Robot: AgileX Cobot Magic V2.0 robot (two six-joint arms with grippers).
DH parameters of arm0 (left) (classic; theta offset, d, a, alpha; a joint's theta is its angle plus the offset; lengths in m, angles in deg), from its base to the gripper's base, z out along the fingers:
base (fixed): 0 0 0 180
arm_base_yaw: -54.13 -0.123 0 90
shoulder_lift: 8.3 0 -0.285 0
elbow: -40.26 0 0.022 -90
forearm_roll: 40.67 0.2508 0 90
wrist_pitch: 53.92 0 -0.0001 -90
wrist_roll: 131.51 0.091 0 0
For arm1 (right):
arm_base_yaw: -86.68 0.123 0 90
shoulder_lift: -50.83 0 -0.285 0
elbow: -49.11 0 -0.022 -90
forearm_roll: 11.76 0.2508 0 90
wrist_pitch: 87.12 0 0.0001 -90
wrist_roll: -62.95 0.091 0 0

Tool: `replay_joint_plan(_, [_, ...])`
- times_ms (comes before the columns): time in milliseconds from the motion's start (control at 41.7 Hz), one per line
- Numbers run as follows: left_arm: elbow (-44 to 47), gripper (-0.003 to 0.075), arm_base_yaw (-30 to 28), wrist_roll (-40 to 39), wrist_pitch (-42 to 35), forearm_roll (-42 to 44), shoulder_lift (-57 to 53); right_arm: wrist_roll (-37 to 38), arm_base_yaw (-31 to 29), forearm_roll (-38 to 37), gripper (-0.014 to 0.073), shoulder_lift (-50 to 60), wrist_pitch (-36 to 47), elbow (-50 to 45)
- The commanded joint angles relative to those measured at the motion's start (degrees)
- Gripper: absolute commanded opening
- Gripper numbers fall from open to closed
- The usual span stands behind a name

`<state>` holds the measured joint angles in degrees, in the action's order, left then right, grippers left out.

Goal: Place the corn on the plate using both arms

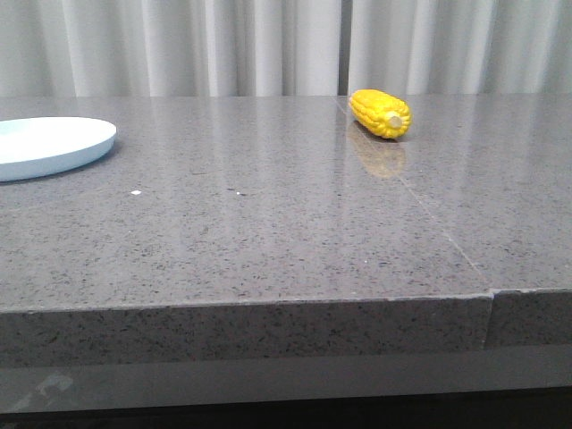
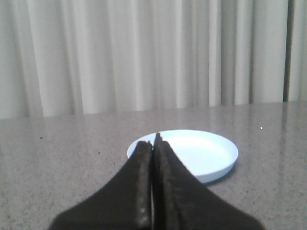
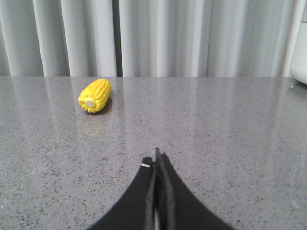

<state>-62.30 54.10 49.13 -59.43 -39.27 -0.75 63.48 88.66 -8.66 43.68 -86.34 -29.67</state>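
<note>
Corn (image 1: 380,113) lying on its side just right of centre on the table (image 1: 268,232), near the back edge by the curtain (image 1: 268,45), pale stub end facing the camera. Well apart from the plate (image 1: 45,146), which sits at far left, cut off by the frame edge and holding nothing.

Left jaws (image 2: 154,143) pressed together, holding nothing, pointed at the plate. Right jaws (image 3: 157,155) likewise closed on nothing, aimed over bare table with the corn off to one side and farther back. Neither arm visible in the front view.

Handling, judged from looks only:
- Probably light; one-jaw lift likely enough. Weight not confirmable.
- Looks stiff, glossy, plastic-like. Kernel rows give some bite, but surface likely slick.
- Round body, so prone to rolling on the polished table if nudged off-centre.
- Not fragile by appearance.

Grip point: across the thick middle, jaws square to the long axis. Avoid the tapered ends, likely to squirt out under squeeze. Must open wide before approach; currently shut.

Given the spread, probably a right-side pick, then hand-over toward the left side for the plate.

Nothing started yet.
</note>
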Motion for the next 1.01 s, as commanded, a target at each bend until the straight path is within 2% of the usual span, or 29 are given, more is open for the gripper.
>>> replay_joint_plan(0, [-0.85,-0.002,-0.07,-0.64,-6.83,-0.52,-1.2,-0.17,-0.35,0.35,-0.0068,0.64,4.99,2.27])
replay_joint_plan(96, [-4.2,-0.002,-0.07,-0.64,-5.23,-0.89,-0.85,-0.17,-0.35,0.86,-0.0068,0.64,1.24,5.75])
replay_joint_plan(408, [-22.39,-0.002,-0.07,-0.64,7.29,-0.89,1.04,-0.17,-0.35,0.86,-0.0068,-3.07,-11.23,23.34])
replay_joint_plan(528, [-30.68,-0.002,-0.07,-0.64,15.61,-0.89,5.44,-0.17,-0.35,0.86,-0.0068,-7.82,-13.35,30.46])
replay_joint_plan(720, [-41.24,-0.002,-0.07,-0.64,28.64,-0.72,15.07,-0.17,-0.35,1.35,-0.0068,-17.5,-22.02,41.2])
replay_joint_plan(840, [-43.41,-0.002,-0.07,-0.64,30.7,-0.72,20.32,-0.17,-0.35,1.35,-0.0068,-23.98,-27.98,45.44])
replay_joint_plan(984, [-43.28,-0.002,-0.07,-0.64,30.94,-0.72,25.52,-0.17,-0.35,1.35,-0.0068,-31.07,-32.51,46.32])
